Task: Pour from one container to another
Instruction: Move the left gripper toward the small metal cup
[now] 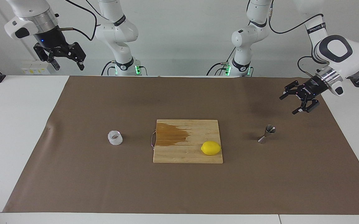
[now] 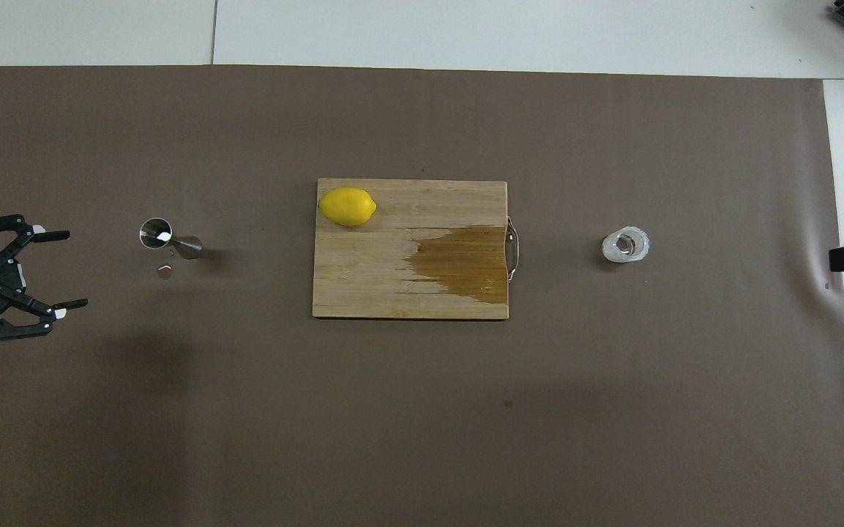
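The clear faceted tumbler (image 1: 115, 137) stands upright on the brown mat toward the right arm's end of the table; it also shows in the overhead view (image 2: 626, 245). The steel jigger (image 1: 267, 134) stands on the mat toward the left arm's end, and shows in the overhead view (image 2: 169, 238). My left gripper (image 1: 288, 105) is open and empty, up in the air over the mat beside the jigger, apart from it (image 2: 76, 268). My right gripper (image 1: 69, 67) is open and empty, raised high over the right arm's end of the table, well away from the tumbler.
A wooden cutting board (image 1: 182, 155) with a wet dark stain lies at the middle of the mat, between tumbler and jigger. A yellow lemon (image 1: 210, 148) lies on it. A small droplet (image 2: 165, 272) lies on the mat by the jigger.
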Controlling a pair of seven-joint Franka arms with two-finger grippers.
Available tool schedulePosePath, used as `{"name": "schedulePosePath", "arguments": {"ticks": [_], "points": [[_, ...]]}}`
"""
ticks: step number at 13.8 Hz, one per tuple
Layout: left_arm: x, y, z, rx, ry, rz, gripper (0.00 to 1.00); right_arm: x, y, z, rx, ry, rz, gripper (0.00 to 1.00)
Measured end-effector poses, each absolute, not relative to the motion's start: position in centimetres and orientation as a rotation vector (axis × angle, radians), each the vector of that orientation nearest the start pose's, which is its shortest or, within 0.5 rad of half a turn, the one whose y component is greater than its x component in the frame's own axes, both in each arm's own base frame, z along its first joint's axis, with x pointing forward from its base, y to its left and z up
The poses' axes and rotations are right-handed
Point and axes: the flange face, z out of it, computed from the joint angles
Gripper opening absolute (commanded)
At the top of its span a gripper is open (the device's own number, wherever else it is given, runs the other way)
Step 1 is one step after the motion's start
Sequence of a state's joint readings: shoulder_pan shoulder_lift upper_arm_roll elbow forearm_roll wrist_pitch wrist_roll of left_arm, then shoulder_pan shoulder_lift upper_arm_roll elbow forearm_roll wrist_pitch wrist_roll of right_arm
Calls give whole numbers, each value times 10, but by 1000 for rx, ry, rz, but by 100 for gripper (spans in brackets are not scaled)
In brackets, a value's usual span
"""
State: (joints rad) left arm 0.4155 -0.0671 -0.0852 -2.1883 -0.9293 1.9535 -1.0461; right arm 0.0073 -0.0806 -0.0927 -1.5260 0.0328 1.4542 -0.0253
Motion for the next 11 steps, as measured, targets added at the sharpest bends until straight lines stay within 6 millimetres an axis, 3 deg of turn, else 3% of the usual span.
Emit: {"name": "schedulePosePath", "arguments": {"ticks": [6, 9, 11], "points": [[504, 99, 393, 1043, 2059, -565, 100, 515, -43, 678, -3101, 87, -17, 100], [499, 96, 371, 971, 2092, -585, 100, 515, -43, 678, -3101, 87, -17, 100], [503, 81, 363, 972, 2099, -583, 100, 515, -43, 678, -3101, 87, -17, 100]]}}
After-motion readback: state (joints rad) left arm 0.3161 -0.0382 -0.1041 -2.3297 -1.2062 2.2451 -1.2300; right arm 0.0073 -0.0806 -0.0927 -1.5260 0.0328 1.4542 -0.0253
